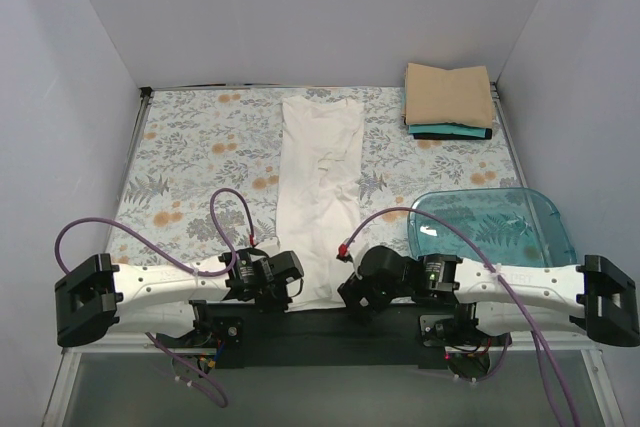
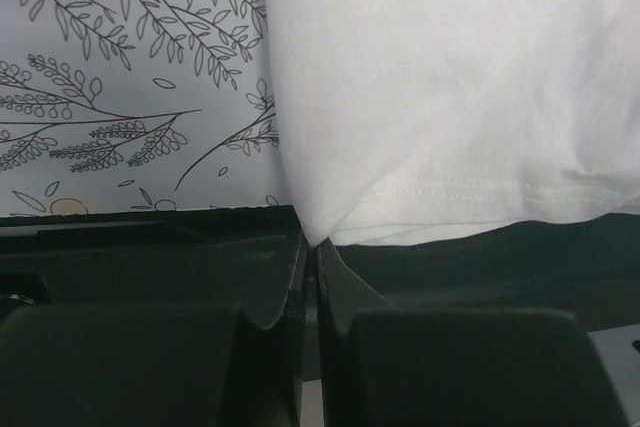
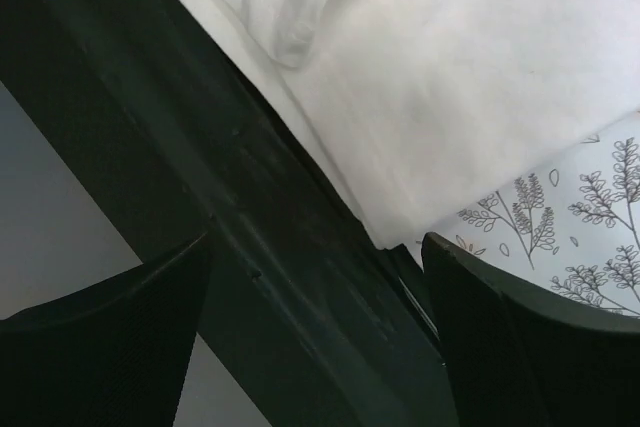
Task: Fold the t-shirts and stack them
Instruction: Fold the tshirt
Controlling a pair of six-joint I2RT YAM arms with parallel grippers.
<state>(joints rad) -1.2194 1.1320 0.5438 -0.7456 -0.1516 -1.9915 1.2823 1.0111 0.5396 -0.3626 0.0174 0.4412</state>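
Note:
The off-white t-shirt point(image 1: 320, 187) lies folded lengthwise into a long strip down the middle of the floral table cover point(image 1: 190, 147). Its hem hangs over the black strip at the near edge. My left gripper point(image 1: 297, 279) is shut on the hem's near-left corner; in the left wrist view the t-shirt point(image 2: 450, 97) narrows to a point between the closed fingertips of that gripper point(image 2: 312, 243). My right gripper point(image 1: 350, 297) is open and empty at the near-right corner. In the right wrist view the t-shirt point(image 3: 450, 77) lies just beyond the spread fingers of that gripper point(image 3: 315, 247). Folded tan, teal and black shirts point(image 1: 448, 97) are stacked at the back right.
A clear blue plastic tub point(image 1: 490, 227) sits at the right, just beyond the right arm. A black strip point(image 3: 250, 197) runs along the table's near edge under both grippers. Grey walls close in the left, back and right sides.

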